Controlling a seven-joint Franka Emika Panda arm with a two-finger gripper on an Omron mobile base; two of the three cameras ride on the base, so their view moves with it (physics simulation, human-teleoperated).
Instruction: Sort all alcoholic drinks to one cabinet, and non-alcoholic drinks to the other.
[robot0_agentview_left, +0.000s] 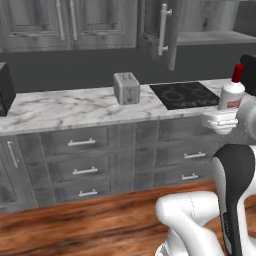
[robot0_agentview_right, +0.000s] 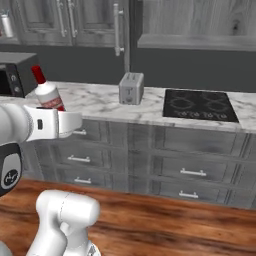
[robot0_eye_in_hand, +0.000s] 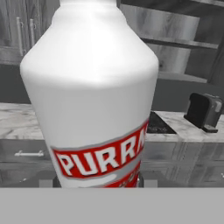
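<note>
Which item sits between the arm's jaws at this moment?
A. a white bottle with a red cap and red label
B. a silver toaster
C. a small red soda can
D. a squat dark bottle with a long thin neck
A: the white bottle with a red cap and red label stands upright in the gripper, lifted in front of the marble counter.

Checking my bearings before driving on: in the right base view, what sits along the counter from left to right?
Microwave → white bottle with red cap, held above the counter edge → toaster → black cooktop.
</note>
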